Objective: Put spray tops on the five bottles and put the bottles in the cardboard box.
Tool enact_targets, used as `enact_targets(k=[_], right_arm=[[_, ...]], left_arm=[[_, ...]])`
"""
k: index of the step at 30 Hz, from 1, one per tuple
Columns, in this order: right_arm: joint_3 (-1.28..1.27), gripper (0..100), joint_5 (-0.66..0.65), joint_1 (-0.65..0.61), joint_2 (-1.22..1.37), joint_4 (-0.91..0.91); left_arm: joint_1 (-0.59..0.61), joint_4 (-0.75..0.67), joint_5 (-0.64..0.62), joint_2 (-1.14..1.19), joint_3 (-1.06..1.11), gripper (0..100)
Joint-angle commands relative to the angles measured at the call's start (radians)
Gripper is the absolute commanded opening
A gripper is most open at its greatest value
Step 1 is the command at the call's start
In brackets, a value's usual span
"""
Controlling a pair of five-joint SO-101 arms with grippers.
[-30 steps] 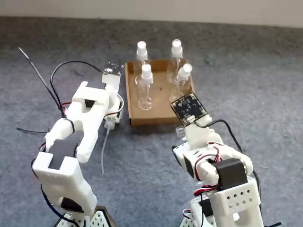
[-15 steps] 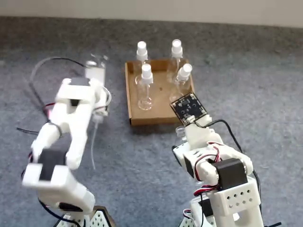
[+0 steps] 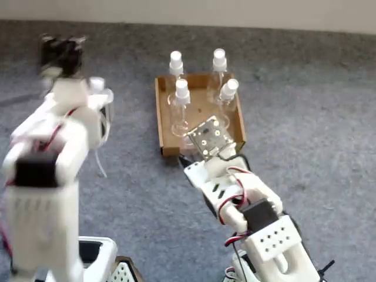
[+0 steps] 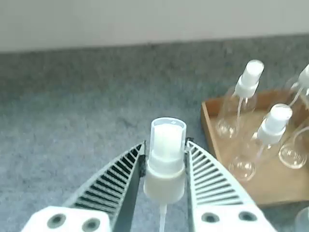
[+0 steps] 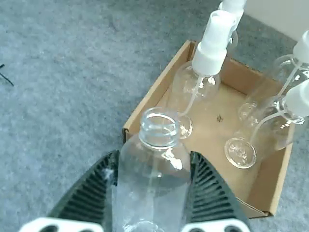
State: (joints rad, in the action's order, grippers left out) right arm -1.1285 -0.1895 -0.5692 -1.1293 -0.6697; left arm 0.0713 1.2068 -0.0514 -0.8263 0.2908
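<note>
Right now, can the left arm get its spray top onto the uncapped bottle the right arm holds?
Probably yes: the uncapped bottle shows its neck bare above the right jaws, by the cardboard box, with only carpet between the arms.

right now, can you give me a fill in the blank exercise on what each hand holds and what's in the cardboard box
1. The left hand holds the spray top and the right hand holds the ____.
2. That bottle has ____ spray top on its neck.
3. The cardboard box holds ____ capped bottles.
Missing words: bottle; no; four.
</note>
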Motion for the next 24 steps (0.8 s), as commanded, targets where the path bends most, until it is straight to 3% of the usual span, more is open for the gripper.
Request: enact_targets(k=[1,8,15,24], right_arm=[[-0.064,0.5,0.026,-0.019,-0.015,0.188],[-0.163,0.5,0.028,-0.019,-0.024,0.320],[-0.278,0.5,0.028,-0.016,-0.314,0.314],[-0.378,0.4,0.028,-0.021,-0.654,0.107]], left_arm=[[-0.084,-0.069,-0.006,-0.186,-0.090,6],[-0.255,-0.152,-0.005,-0.113,-0.272,6],[-0.383,-0.158,-0.046,0.107,-0.384,6],[-0.553,-0.160,-0.089,0.328,-0.496,6]])
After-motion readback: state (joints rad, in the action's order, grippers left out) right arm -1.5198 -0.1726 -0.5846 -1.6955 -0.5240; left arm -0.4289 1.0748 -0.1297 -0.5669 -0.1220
